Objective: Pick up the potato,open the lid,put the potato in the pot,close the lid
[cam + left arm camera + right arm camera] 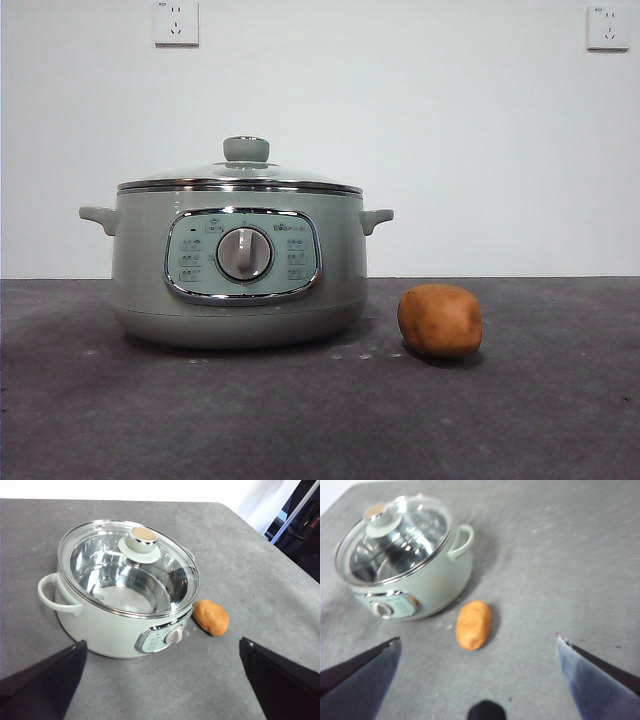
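Front view: the potato (440, 320) was seen lying on the surface (320, 420) just right of the lidded pot (238, 265), its long axis running near-to-far. Both end effectors (162, 680) (477, 675) were held spread apart above.

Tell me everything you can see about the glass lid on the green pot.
The round, shallow-domed clear glass lid has a shiny chrome rim and a sage-green knob with a tan disc on its top. It sits level and closed on the wide sage-green electric pot, its rim resting on the pot's top edge all the way round. Through the glass, the pot's shiny metal inside looks empty. Nothing else touches the lid; no gripper is near it.
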`<state>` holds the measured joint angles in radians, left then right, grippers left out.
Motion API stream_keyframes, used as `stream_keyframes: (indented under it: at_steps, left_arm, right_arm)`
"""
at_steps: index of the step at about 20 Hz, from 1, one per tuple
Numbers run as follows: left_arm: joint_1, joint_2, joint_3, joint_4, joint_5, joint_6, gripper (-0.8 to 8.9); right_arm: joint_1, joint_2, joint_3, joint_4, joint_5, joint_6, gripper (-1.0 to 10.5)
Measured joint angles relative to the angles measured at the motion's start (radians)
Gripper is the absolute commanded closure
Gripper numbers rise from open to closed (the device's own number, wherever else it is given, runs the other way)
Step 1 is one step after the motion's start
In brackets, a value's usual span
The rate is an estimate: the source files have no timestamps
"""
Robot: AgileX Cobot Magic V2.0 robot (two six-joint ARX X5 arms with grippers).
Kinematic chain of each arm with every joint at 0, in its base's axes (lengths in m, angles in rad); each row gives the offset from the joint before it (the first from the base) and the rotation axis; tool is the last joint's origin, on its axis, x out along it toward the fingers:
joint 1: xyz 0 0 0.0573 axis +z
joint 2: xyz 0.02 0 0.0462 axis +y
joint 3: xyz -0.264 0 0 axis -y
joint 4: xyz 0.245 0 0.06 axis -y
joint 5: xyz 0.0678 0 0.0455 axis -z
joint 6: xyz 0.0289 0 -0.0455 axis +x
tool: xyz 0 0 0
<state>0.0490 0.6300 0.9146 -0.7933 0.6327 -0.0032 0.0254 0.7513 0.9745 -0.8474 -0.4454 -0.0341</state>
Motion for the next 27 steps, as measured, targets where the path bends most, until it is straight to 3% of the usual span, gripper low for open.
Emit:
stream_keyframes:
  at_steps: [13, 25, 26, 27]
  left_arm:
    - [0.000, 0.000, 0.000, -0.006, 0.000, 0.000, 2.15]
    - [-0.008, 0.000, 0.000, -0.006, 0.000, 0.000, 2.15]
    - [-0.011, 0.000, 0.000, -0.006, 0.000, 0.000, 2.15]
    - [-0.014, 0.000, 0.000, -0.006, 0.000, 0.000, 2.15]
  right_arm:
    - [0.303, 0.612, 0.002, 0.294, 0.168, 0.019, 3.2]
    - [0.426, 0.881, 0.003, 0.450, 0.280, 0.076, 3.2]
    - [0.427, 0.893, 0.003, 0.455, 0.290, 0.081, 3.5]
    - [0.428, 0.901, 0.003, 0.459, 0.302, 0.087, 4.6]
